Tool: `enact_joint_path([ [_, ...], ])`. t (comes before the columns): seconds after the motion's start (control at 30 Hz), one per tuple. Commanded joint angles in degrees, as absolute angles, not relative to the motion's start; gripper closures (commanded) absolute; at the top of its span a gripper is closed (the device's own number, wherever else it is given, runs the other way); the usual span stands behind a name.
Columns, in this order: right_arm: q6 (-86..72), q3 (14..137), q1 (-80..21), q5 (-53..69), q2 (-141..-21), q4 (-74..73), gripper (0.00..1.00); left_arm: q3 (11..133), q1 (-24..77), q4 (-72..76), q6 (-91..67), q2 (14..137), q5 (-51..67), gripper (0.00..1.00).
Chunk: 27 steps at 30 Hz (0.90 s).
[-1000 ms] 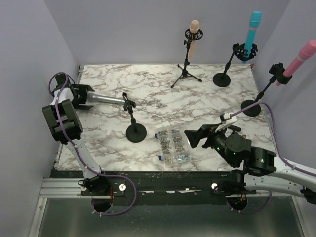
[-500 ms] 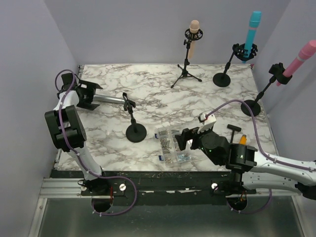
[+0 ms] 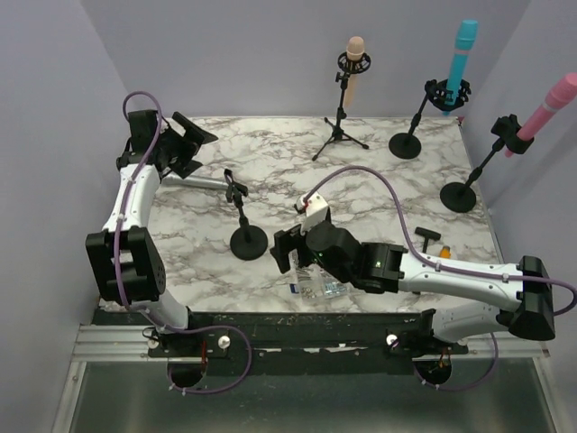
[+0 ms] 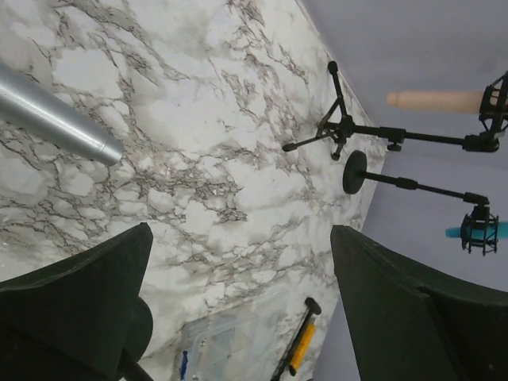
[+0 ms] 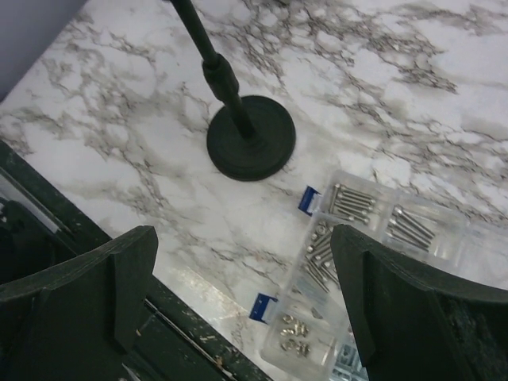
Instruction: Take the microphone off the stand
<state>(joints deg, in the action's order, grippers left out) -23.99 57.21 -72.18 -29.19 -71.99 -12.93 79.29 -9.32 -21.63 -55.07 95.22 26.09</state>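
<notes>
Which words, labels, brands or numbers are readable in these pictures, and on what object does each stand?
None can be read.
The clear screw box shows blue clasps without print.
The silver microphone shows no lettering.
The white block is too small to tell.

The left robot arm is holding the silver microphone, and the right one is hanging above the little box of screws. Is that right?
Not quite. The left gripper is not holding the silver microphone. Its jaws stand wide open with nothing between them, and the microphone lies off to one side, as the left wrist view shows. The right gripper does hang above the box of screws.
</notes>
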Motion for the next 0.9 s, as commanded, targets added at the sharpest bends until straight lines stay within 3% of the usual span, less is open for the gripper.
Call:
enact_joint_path([
  [0.0, -22.9, 65.3, -72.0, -26.9, -75.3, -8.3, 0.0, 80.9, -9.4, -27.1, -42.9, 87.1, 20.7, 0.02],
  [0.2, -22.6, 71.6, -71.9, -24.5, -79.3, -2.0, 0.0, 79.5, -8.3, -29.3, -34.6, 80.3, 17.0, 0.01],
  [0.63, -19.3, 103.5, -71.9, -34.2, -97.8, -19.4, 0.0, 80.6, -5.9, -31.1, -30.3, 73.9, 10.2, 0.02],
  [0.87, -15.9, 105.9, -72.0, -35.2, -103.0, -18.5, 0.0, 80.3, -5.7, -30.4, -30.5, 73.5, 12.5, 0.02],
])
